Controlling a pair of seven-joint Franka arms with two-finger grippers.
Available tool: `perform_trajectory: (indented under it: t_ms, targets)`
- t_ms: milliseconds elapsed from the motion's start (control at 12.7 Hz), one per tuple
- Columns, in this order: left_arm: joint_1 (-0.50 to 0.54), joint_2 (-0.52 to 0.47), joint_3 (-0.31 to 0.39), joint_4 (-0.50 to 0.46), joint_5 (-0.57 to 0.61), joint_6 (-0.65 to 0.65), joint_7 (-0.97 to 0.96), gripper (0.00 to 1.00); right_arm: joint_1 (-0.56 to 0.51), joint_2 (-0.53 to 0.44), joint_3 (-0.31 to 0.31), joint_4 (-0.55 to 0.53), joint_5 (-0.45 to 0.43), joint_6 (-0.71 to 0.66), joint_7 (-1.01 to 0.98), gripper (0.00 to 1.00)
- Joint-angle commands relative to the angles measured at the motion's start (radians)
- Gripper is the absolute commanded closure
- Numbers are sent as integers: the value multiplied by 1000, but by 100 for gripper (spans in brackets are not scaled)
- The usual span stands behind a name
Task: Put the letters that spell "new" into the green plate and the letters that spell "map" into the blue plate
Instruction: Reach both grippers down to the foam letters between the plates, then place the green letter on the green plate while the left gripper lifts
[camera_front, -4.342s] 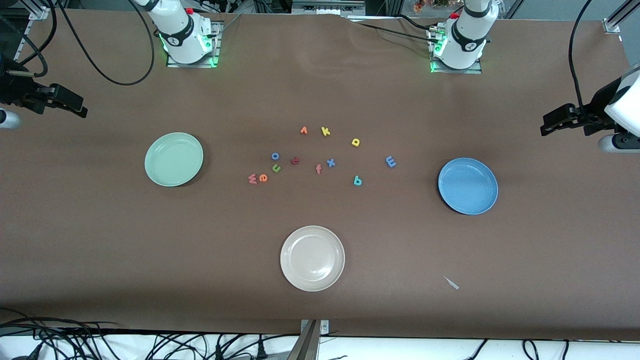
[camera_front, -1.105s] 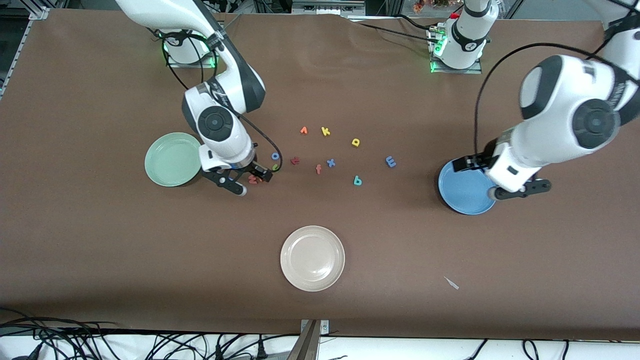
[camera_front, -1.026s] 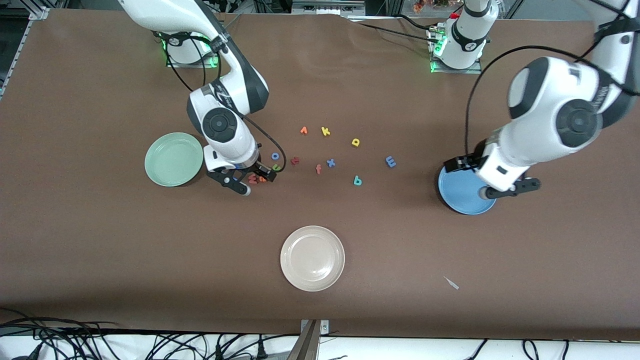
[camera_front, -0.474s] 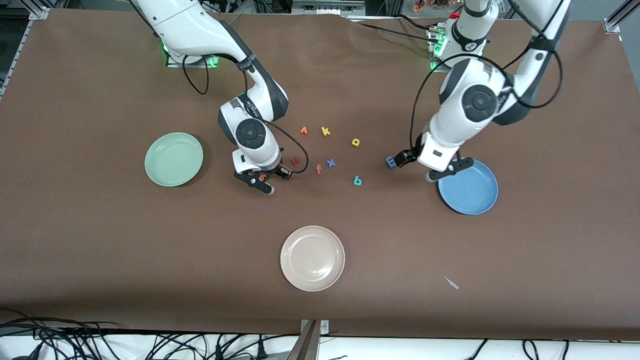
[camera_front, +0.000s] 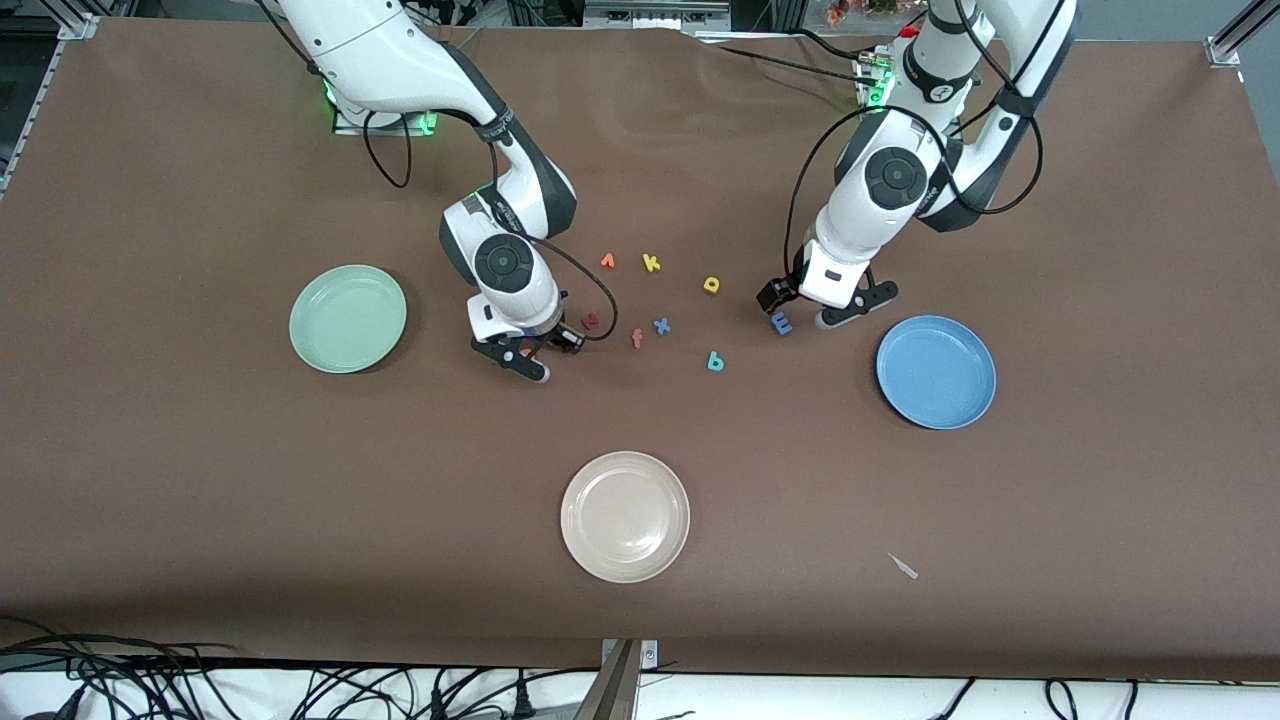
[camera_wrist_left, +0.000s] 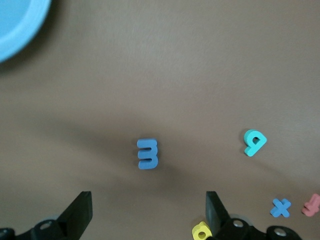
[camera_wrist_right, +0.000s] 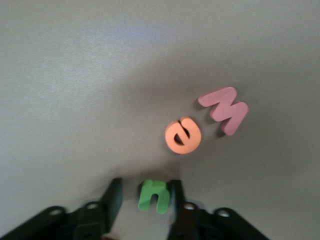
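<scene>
In the right wrist view the green n (camera_wrist_right: 155, 195) lies on the table between the fingers of my right gripper (camera_wrist_right: 145, 197). One finger (camera_wrist_right: 176, 192) touches it and a gap shows on the other side. The orange e (camera_wrist_right: 183, 135) and pink w (camera_wrist_right: 225, 110) lie just ahead, apart from it. My left gripper (camera_wrist_left: 148, 212) hangs open low over the table, with the blue m (camera_wrist_left: 147, 153) just ahead of its fingertips and the yellow a (camera_wrist_left: 201, 231) beside one finger. The teal p (camera_front: 715, 361) lies nearer the camera. The green plate (camera_front: 347, 318) and blue plate (camera_front: 935, 372) hold nothing.
A cream plate (camera_front: 625, 516) sits near the front edge. Other letters lie among the group: a dark red one (camera_front: 591, 321), orange f (camera_front: 637, 338), blue x (camera_front: 661, 325), yellow k (camera_front: 651, 263) and an orange one (camera_front: 607, 261). A small scrap (camera_front: 903, 566) lies near the front.
The right gripper slid from the w and e toward the n and its fingers narrowed around it. The left gripper swung from over the blue plate to the m.
</scene>
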Motion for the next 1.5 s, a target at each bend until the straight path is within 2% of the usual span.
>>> perform_trajectory:
  t_ms: [0, 237, 474, 711, 789, 947, 1026, 1105, 1184, 1263, 1421]
  targets:
    - [-20, 71, 3, 11, 140, 54, -171, 0, 3, -32, -6, -33, 7, -12, -23, 98]
    - [-19, 164, 5, 66, 355, 54, -343, 0, 2, -138, -67, -20, 11, -206, -127, 97]
    - [-20, 227, 6, 106, 399, 54, -382, 0, 0, -219, -167, -54, 12, -327, -253, 95]
    - [-20, 252, 8, 115, 402, 54, -376, 7, -1, -299, -314, -218, 17, -309, -501, 95]
    - [-20, 257, 9, 120, 402, 54, -374, 10, -1, -325, -346, -290, 20, -252, -562, 95]
    - [-20, 257, 10, 120, 402, 51, -373, 17, -1, -339, -400, -440, 20, -56, -655, 92]
    - [-19, 258, 10, 120, 402, 49, -371, 21, -3, -336, -417, -471, 20, -10, -695, 84]
    - [-14, 258, 10, 120, 411, 49, -371, 22, -3, -338, -429, -476, 20, -9, -704, 72]
    - [-10, 263, 10, 120, 440, 48, -371, 24, -3, -341, -432, -475, 20, -21, -704, 46]
    - [-7, 266, 11, 120, 448, 44, -371, 27, -3, -347, -434, -468, 27, -37, -701, 31]
    - [-7, 266, 16, 120, 448, 44, -371, 33, -1, -364, -432, -420, 110, -118, -700, 30]
